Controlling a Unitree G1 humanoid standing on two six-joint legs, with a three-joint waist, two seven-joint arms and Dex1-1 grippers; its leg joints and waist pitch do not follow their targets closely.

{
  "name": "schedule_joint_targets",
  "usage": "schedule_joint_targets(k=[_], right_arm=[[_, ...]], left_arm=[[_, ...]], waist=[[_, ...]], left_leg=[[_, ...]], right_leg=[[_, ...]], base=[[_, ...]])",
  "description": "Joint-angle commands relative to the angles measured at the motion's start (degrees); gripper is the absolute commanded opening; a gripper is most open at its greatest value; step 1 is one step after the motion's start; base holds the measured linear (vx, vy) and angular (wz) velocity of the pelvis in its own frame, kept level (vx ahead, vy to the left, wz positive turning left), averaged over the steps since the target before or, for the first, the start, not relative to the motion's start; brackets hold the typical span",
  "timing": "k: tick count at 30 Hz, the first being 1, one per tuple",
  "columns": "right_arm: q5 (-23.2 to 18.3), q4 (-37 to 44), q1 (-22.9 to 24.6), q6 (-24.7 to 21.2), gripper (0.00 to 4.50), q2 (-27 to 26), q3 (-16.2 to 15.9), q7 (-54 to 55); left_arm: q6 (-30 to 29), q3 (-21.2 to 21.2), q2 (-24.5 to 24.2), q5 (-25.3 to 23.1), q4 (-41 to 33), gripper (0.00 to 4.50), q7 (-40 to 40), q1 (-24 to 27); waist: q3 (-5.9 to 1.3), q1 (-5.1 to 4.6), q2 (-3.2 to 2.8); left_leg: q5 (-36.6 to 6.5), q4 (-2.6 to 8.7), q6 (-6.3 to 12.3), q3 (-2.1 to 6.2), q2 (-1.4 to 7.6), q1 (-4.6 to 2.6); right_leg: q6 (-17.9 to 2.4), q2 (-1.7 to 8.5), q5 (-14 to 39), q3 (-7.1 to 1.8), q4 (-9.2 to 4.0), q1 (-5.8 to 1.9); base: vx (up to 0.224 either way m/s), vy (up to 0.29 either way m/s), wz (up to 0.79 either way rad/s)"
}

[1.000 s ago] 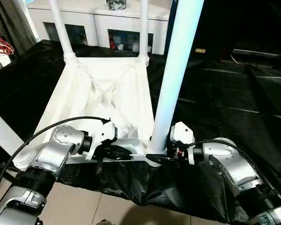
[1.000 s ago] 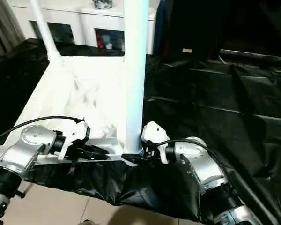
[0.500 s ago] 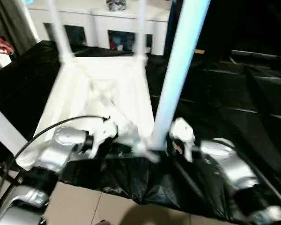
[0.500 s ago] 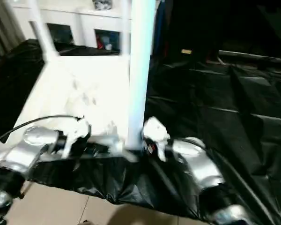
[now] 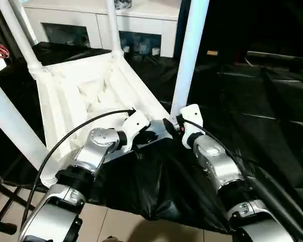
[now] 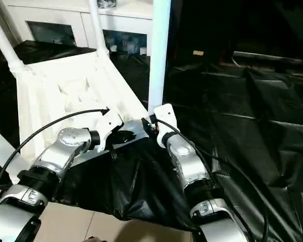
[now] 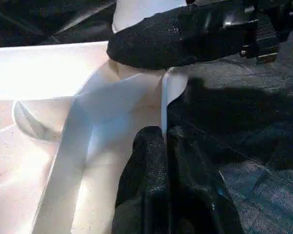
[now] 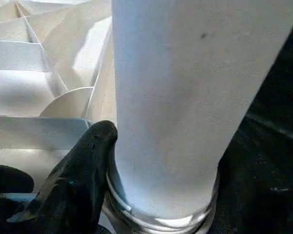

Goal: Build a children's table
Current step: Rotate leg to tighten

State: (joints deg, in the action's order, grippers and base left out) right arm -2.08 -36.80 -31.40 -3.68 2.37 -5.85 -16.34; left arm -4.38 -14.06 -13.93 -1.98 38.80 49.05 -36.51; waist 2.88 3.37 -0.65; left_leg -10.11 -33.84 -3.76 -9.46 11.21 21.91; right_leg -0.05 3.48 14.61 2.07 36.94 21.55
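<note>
The white plastic children's table [image 5: 86, 91] lies upside down on a black plastic sheet [image 5: 252, 111], its ribbed underside facing up, long tapered white legs rising from its corner sockets. The left pincer [image 7: 165, 139] is pressed together on the thin upright rim of the tabletop, one black finger on each side, close to the near corner. Just beyond it, the right pincer [image 5: 172, 123] sits at the base of the nearest white tube leg [image 5: 189, 55], one black finger [image 8: 75, 183] touching the leg where it meets its socket; whether that pincer clamps the leg cannot be told.

The step appears to be seating this leg. To do it well, the left pincer should hold the rim steady while the right keeps the leg upright and works it fully home.

The right wrist view shows a ring at the leg's foot, suggesting it may not be fully seated; the head views show instead the other legs and a white glass-doored cabinet [image 5: 91, 25] behind.
</note>
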Motion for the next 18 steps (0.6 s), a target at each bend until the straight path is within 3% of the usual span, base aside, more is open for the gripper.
schedule_joint_targets(k=[1,4,10,12,18], right_arm=[[-0.69,0.5,0.86,-0.5,3.43,-0.71,-1.98,-3.48],[-0.72,3.79,2.61,-0.51,3.7,3.15,-3.16,-8.03],[-2.44,12.37,8.15,-0.06,3.7,11.83,-7.17,-26.0],[-3.64,14.4,9.25,-0.45,3.7,13.85,-7.52,-29.86],[-7.26,20.31,11.31,-2.77,3.7,17.89,-8.35,-38.17]], left_arm=[[3.41,-0.54,1.13,1.76,-2.07,0.0,2.31,0.3],[4.39,-0.69,-0.96,2.27,-3.05,0.0,5.91,1.97],[6.0,-0.37,-4.72,5.1,-5.05,0.0,14.75,4.53],[5.73,-0.26,-5.77,6.12,-5.82,0.0,17.61,5.2],[4.68,-0.83,-8.61,7.94,-8.32,0.0,25.16,6.69]], waist=[[-3.95,0.16,-0.34],[-3.79,0.25,-0.16],[-3.67,0.6,-0.45],[-3.69,0.55,-0.23],[-3.58,0.48,-0.36]], left_leg=[[-5.14,3.32,2.03,0.38,1.57,-0.89],[-5.88,3.41,1.87,0.32,1.71,-0.92],[-7.28,3.37,2.52,0.3,1.87,-0.94],[-7.14,3.33,2.98,0.28,1.85,-0.82],[-7.77,3.38,3.49,0.17,1.9,-0.86]], right_leg=[[-14.11,3.92,-14.08,-2.22,-3.59,-3.17],[-14.05,3.93,-12.57,-2.27,-3.78,-3.14],[-13.98,3.94,-11.49,-2.33,-3.85,-3.07],[-14.26,3.89,-12.11,-2.3,-3.79,-3.09],[-15.56,3.88,-8.79,-2.19,-4.0,-2.79]], base=[[0.0,0.0,0.0],[0.0,0.0,0.0],[0.0,0.0,0.0],[0.0,0.0,0.0],[0.0,0.0,0.0]])
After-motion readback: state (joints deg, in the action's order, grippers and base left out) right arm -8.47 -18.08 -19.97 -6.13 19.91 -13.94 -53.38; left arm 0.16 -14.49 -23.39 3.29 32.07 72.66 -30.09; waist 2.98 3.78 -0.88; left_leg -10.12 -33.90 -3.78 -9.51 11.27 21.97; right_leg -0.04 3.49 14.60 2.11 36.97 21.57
